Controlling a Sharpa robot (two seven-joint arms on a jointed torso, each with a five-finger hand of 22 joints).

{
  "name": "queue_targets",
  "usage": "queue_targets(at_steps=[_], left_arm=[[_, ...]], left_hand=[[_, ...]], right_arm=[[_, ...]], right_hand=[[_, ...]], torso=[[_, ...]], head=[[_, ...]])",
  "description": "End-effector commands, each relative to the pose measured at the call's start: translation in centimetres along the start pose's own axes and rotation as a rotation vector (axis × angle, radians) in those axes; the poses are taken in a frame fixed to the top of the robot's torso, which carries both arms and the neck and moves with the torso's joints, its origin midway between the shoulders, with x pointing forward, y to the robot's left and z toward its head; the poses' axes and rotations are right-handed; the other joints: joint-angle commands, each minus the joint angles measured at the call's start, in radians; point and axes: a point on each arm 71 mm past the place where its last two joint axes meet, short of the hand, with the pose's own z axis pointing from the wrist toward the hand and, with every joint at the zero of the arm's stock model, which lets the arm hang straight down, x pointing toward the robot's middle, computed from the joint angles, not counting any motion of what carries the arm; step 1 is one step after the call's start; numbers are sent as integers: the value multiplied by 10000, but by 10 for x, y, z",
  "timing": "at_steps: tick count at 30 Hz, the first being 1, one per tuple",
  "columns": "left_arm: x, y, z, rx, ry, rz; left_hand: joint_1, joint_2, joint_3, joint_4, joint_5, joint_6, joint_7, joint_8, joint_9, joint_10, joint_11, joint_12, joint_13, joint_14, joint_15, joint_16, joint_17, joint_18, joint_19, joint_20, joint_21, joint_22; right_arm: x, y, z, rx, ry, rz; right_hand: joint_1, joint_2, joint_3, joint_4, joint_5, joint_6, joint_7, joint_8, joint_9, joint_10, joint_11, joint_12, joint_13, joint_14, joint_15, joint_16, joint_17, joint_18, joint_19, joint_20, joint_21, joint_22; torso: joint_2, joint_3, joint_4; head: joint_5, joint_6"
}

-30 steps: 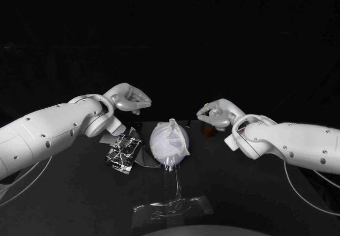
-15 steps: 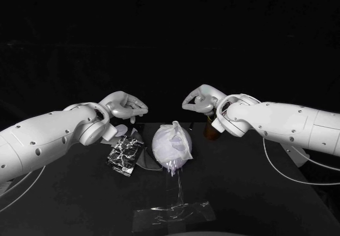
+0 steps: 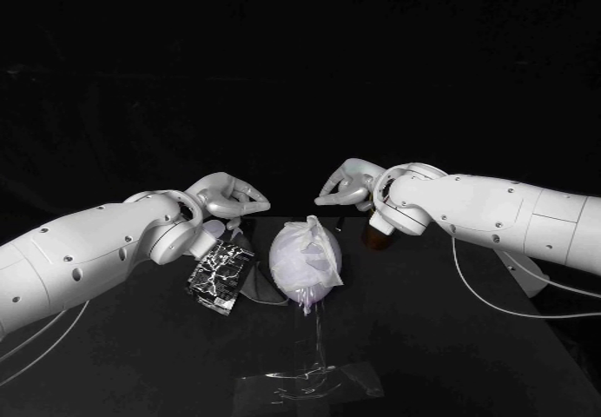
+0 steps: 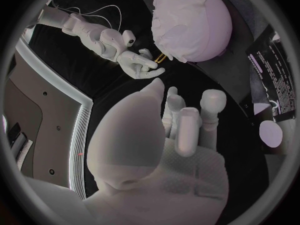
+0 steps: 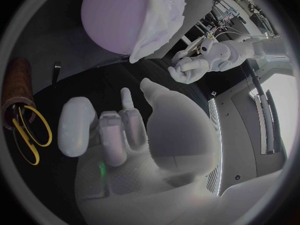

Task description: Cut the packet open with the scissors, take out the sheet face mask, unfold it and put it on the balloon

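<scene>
The left hand had its fingers curled in on nothing and hung at the balloon's 10 o'clock. The right hand was curled the same way, also empty, at the balloon's 1 o'clock. The mask lay draped over the balloon's top and one side, bunched at the crest. The packet lay just beside the balloon at 9 o'clock. The scissors stood in a brown holder at 2 o'clock. A clear base sat at 6 o'clock on the table.
</scene>
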Motion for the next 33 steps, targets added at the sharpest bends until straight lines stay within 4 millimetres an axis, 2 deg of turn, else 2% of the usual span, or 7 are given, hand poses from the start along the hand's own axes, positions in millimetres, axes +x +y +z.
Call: queue_targets(at_steps=[1,7,13,20,29,33], left_arm=[[5,-1,3,-210,231,42],[11,-3,7,-218,363,114],[16,-4,10,-203,407,120],[18,-4,15,-257,303,137],[24,0,18,-352,395,136],[25,1,18,-374,432,130]], left_hand=[[82,99,33,9,19,101,-37,43,14,87,-27,129,174,115,-28,35,133,-219,136,-4,122,116],[182,131,81,-13,22,175,-66,62,15,174,-60,274,371,165,-60,44,225,-236,206,-27,199,213],[218,132,99,-23,22,193,-77,62,12,172,-74,302,393,197,-73,50,291,-250,258,-37,250,285],[244,114,111,-22,22,133,-62,10,-13,90,-68,286,324,218,-78,53,330,-256,282,-49,281,321],[265,96,133,-4,22,11,-16,-98,-64,-63,-22,228,172,254,-51,58,399,-272,328,-59,337,392],[264,95,134,-1,22,6,-12,-104,-67,-87,-19,216,143,257,-49,58,405,-276,340,-59,348,409]], right_arm=[[6,0,0,355,940,-218],[9,5,1,340,1253,-182],[10,7,3,322,1309,-163],[13,11,6,250,1416,-129],[18,14,8,198,1686,-138],[18,14,8,216,1739,-149]], right_hand=[[-126,23,-112,25,-27,-33,-21,-72,-13,449,75,138,1879,1044,40,45,2633,-125,159,95,145,1896],[-160,83,-209,118,-6,13,-24,-98,-14,587,76,362,2057,1044,45,45,2633,-147,194,107,306,1928],[-139,183,-243,178,67,56,-23,-123,-16,698,78,539,2197,1044,51,45,2633,-163,220,116,427,1951],[-77,325,-231,220,150,138,-33,-131,-13,712,72,567,2221,1044,48,45,2633,-165,221,121,466,1955],[87,456,-174,178,218,259,-58,-131,-7,777,51,666,2300,1044,35,45,2633,-186,251,117,615,1984],[151,493,-147,150,232,310,-73,-124,-2,799,38,698,2326,1044,25,45,2633,-193,262,113,664,1994]], torso=[[77,3,-18],[110,11,-28],[119,-12,-24],[145,-13,-12],[200,-41,-11],[206,-37,-11]], head=[[10,13],[24,21],[35,18],[46,20],[40,-7],[20,-34]])
